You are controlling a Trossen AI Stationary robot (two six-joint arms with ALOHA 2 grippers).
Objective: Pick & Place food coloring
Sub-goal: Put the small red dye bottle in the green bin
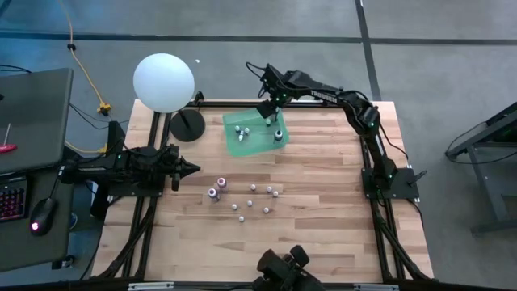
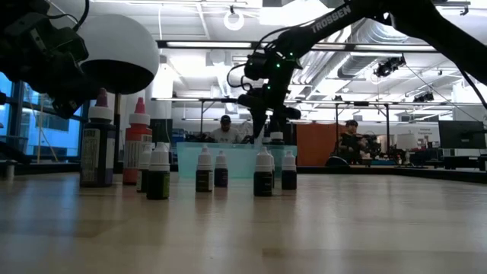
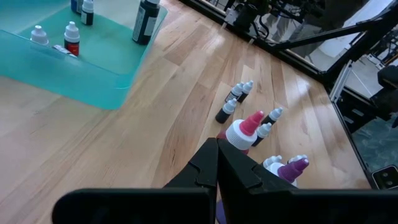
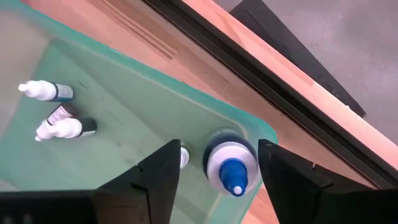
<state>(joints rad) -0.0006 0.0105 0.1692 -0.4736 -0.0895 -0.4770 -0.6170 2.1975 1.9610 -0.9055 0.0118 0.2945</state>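
Observation:
A green tray [image 1: 254,133] lies at the table's far middle. In it stand a larger bottle with a blue tip [image 4: 231,167] and a few tiny food coloring bottles [image 4: 46,91]. My right gripper [image 4: 217,148] hangs open over the tray, pointing steeply down, one finger on either side of the blue-tipped bottle with a gap on both sides. Several more food coloring bottles [image 1: 246,198] stand loose on the table's middle, among them a red-tipped one [image 3: 244,129] and a purple-tipped one [image 3: 291,169]. My left gripper [image 1: 190,170] waits shut at the table's left.
A big white globe [image 1: 164,81] on a black round base [image 1: 187,125] stands at the far left, close to the tray. A black camera mount [image 1: 283,271] sits at the near edge. Bare wood lies between the tray and the loose bottles.

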